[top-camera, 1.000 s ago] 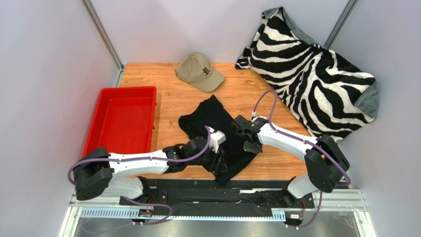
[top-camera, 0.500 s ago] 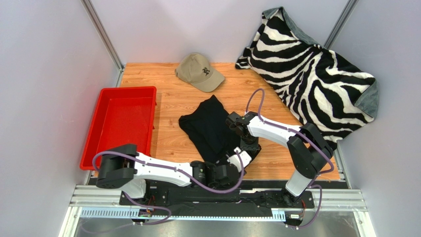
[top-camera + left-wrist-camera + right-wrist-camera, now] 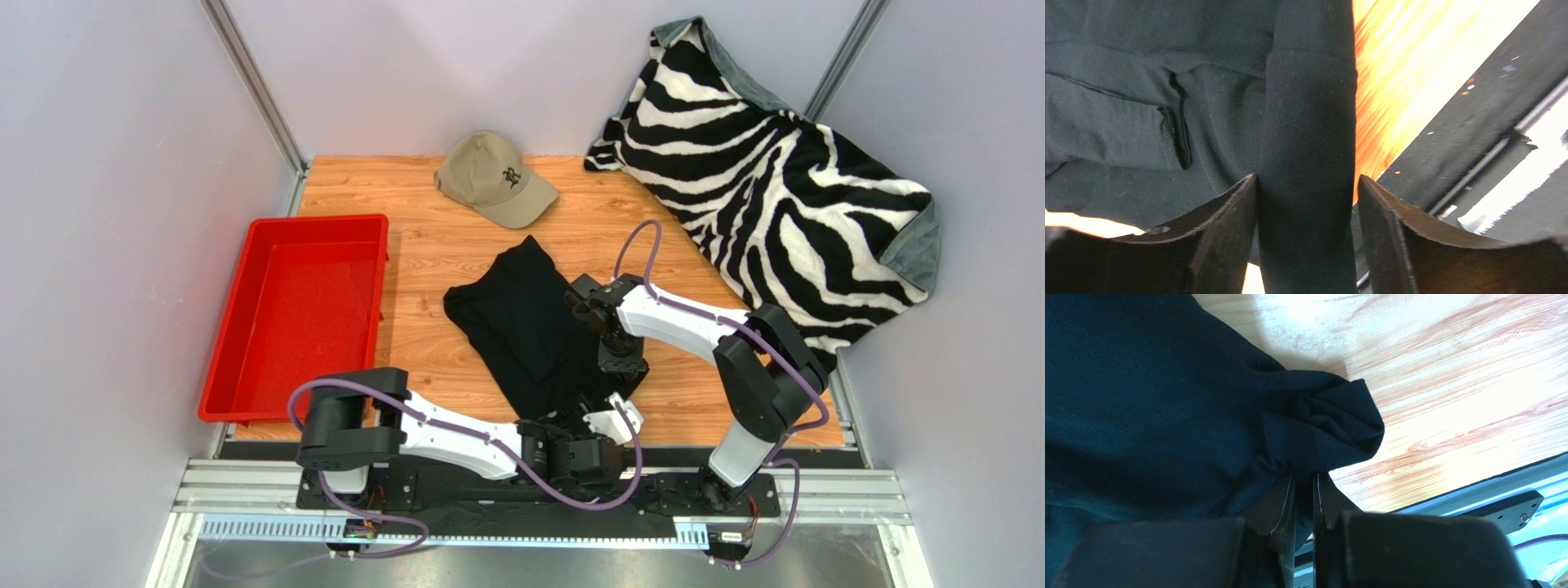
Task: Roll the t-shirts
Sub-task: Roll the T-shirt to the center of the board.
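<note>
The black t-shirt lies crumpled in the middle of the wooden table, its near end reaching the table's front edge. My left gripper is low at that near end. In the left wrist view its jaws stand wide apart and straddle a thick fold of the shirt. My right gripper is at the shirt's right edge. In the right wrist view it is pinched shut on a bunched corner of the shirt.
A red tray stands at the left. A tan cap lies at the back. A zebra-striped blanket is heaped at the back right. The black base rail runs along the near edge.
My left arm has swung right and down toward the near table edge, to the shirt's near end. My right gripper stayed in place at the shirt's right edge.
</note>
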Controlling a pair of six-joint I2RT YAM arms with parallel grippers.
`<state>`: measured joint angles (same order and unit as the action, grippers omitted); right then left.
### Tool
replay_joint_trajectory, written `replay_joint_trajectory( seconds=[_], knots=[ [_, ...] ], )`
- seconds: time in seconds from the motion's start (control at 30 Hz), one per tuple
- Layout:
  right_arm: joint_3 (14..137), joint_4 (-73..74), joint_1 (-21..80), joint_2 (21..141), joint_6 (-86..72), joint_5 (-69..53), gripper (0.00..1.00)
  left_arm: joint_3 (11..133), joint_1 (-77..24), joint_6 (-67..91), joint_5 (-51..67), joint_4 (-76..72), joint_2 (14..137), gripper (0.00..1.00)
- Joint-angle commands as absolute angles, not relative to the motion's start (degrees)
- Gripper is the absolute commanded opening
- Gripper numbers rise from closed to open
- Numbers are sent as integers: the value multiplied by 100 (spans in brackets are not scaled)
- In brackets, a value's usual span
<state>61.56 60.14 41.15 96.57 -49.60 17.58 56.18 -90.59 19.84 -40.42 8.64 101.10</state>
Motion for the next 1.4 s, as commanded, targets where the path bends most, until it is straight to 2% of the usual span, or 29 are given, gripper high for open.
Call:
replay_joint_trajectory(
  seconds=[0.0, 0.03, 0.1, 0.13, 0.17, 0.2, 0.23, 0.33, 0.4, 0.5, 0.63, 0.83, 1.0, 1.37],
  knots=[
    [6240, 5898, 4061, 9668, -4940, 1582, 4, 5862, -9088, 2048, -4350, 1098, 10362, 65],
    [6240, 5897, 4052, 9651, -4948, 1582, 6, 5854, -9088, 2091, -4342, 1090, 10380, 63],
    [6231, 5862, 4043, 9563, -4974, 1591, 11, 5827, -9079, 2162, -4307, 1072, 10354, 46],
    [6223, 5862, 4034, 9528, -4983, 1608, 23, 5784, -9079, 2223, -4281, 1064, 10345, 37],
    [6214, 5854, 4025, 9475, -5036, 1626, 29, 5775, -9053, 2267, -4185, 1072, 10275, 25],
    [6214, 5836, 4017, 9370, -5045, 1643, 40, 5748, -9044, 2302, -4105, 1055, 10248, 20],
    [6196, 5810, 4017, 9291, -5097, 1670, 44, 5678, -8974, 2346, -4000, 1037, 10187, 14],
    [6144, 5669, 4008, 8914, -5159, 1722, 55, 5336, -8807, 2443, -3351, 757, 9854, 5],
    [6109, 5564, 4008, 8676, -5247, 1766, 62, 4942, -8500, 2618, -2639, 423, 9476, 5],
    [5960, 5327, 4008, 8140, -5361, 1863, 65, 4327, -7885, 2934, -1471, -148, 8975, 4],
    [5521, 4905, 4017, 7376, -5616, 1916, 66, 3789, -7094, 3225, 232, -746, 8631, 4],
    [4510, 4220, 4306, 6417, -6520, 1880, 65, 3367, -6232, 3796, 1833, -1518, 8867, 3],
    [3553, 3587, 4711, 5881, -7206, 2144, 64, 3103, -5801, 4384, 2653, -2100, 9149, 3],
    [3129, 2866, 4975, 6100, -7383, 2874, 62, 2997, -5441, 4799, 3401, -2663, 9703, 3]
  ],
)
